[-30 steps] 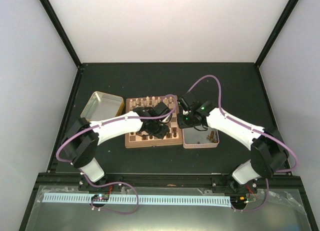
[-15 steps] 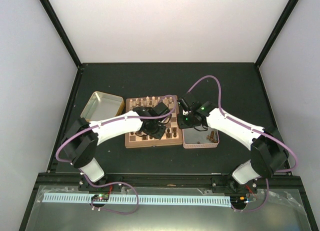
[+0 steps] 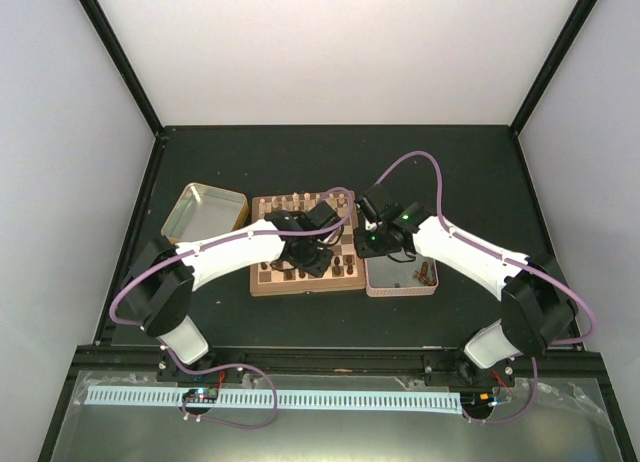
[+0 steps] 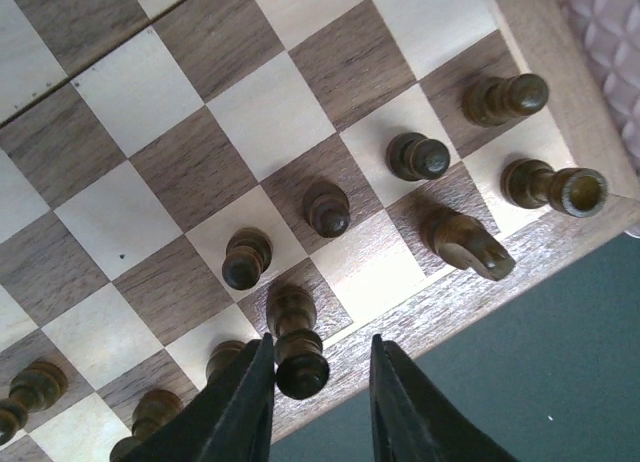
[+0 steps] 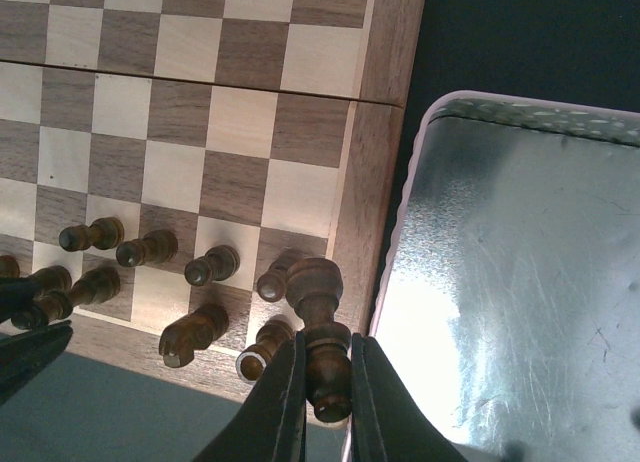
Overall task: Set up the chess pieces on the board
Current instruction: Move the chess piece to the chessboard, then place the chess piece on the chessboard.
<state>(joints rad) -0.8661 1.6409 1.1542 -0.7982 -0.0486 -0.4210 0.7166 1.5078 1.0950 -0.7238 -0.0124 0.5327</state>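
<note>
Change: the left gripper (image 4: 318, 354) has just let its jaws part. Both arms have hardly shifted over the board (image 4: 470, 302).
Meaning: I'd say the tall piece (image 4: 297, 344) is freshly set down. The left arm looks free to lift off and fetch another.
Left gripper: jaws a little apart at the bottom centre of the left wrist view, with the tall piece upright between them. A sliver of gap shows on its right side. On its left I can't tell whether the finger touches.
Right gripper (image 5: 328, 354): jaws clamped on a held piece (image 5: 315, 287) at the lower centre of the right wrist view. It hangs over the board's rim, just beside the tin (image 5: 500, 282).
Other pieces: dark men (image 4: 418, 157) stand in two rows along the board's lower-right edge. A few more lie in the tin's right corner, seen from above.
</note>
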